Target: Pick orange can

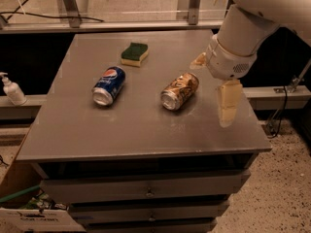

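Since the orange can (180, 91) lies on its side just beside the spread fingers (228, 100) of the gripper (212, 92), they should straddle its rounded body, not its ends.

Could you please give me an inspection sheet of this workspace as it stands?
Surface: grey table, flat, with things on it.
Job's things: orange can on its side, mid-table, not held.
Clutter: Pepsi can on its side, left of the orange can; sponge behind both.
Grippers: gripper over the table's right edge, right of the orange can, apart from it.
Cables: black cable hanging beyond the right edge.
Surroundings: pump bottle on a ledge at left; drawers below the top.
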